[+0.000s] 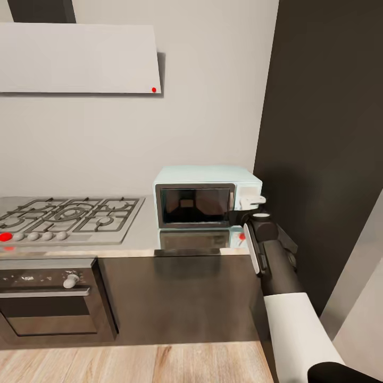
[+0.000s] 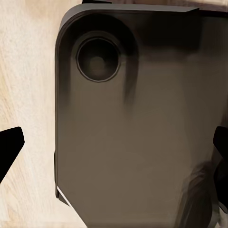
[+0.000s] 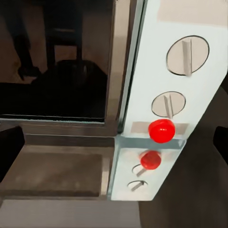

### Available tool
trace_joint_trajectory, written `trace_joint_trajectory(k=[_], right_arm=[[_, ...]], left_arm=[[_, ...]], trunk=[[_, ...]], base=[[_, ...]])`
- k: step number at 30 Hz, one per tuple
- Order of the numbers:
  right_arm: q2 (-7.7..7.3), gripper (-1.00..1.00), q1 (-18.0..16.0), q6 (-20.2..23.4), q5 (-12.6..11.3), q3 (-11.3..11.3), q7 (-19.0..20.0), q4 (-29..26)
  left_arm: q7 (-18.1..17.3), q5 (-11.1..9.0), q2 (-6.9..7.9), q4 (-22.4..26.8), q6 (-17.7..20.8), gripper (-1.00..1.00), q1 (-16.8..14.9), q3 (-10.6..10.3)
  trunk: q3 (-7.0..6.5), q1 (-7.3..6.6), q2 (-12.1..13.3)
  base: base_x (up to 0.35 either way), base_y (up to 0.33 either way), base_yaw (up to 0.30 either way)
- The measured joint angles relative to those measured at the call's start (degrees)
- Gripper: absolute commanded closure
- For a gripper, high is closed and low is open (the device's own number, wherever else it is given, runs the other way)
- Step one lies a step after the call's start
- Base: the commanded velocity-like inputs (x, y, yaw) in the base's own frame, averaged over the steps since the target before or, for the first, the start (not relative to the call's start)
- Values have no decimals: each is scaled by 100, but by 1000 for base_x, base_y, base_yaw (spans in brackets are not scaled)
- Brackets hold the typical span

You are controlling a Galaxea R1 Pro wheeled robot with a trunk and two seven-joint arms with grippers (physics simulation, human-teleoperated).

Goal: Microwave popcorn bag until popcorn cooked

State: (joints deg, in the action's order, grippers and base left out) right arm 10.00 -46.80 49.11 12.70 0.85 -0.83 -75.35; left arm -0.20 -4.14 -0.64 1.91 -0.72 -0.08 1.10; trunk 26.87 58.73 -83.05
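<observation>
The pale mint-white microwave (image 1: pixel 205 198) stands on the grey countertop (image 1: pixel 142 236), its door shut. Behind the dark glass a faint tan shape shows; I cannot tell if it is the popcorn bag. My right gripper (image 1: pixel 250 204) is at the microwave's control panel. In the right wrist view it (image 3: pixel 114 147) is open, fingertips (image 3: pixel 9 152) wide apart on either side of the red round button (image 3: pixel 161 130), close below two dials (image 3: pixel 187 55). My left gripper (image 2: pixel 114 152) is open and empty, pointing down at the robot's dark base (image 2: pixel 137 133).
A gas hob (image 1: pixel 69 215) lies left of the microwave, with a built-in black oven (image 1: pixel 48 298) below it and a hood (image 1: pixel 80 58) above. A tall dark cabinet (image 1: pixel 324 133) rises right of the microwave. Wooden floor (image 1: pixel 133 361) runs along the cabinets.
</observation>
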Motion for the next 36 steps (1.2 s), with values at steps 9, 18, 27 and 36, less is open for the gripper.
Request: trace_joint_trajectory(k=[9, 18, 27, 36], right_arm=[[0, -100, 0, -921, 20, 14, -11, 529], [0, -100, 0, -911, 16, 7, -10, 573], [0, -100, 0, -1047, -49, -16, -84, 973], [0, -100, -1, -1111, 52, -13, -14, 975]], left_arm=[[-4, 0, 4, 0, 0, -100, 0, -3], [-4, 0, 3, 0, 0, -100, 0, -4], [-4, 0, 8, 34, -9, -100, 0, 5], [-4, 0, 12, 35, -16, -100, 1, 5]], trunk=[[0, -3, 0], [0, 0, 0], [0, 0, 0], [0, 0, 0]], base=[[179, 0, 0], [68, 0, 0], [0, 0, 0], [0, 0, 0]])
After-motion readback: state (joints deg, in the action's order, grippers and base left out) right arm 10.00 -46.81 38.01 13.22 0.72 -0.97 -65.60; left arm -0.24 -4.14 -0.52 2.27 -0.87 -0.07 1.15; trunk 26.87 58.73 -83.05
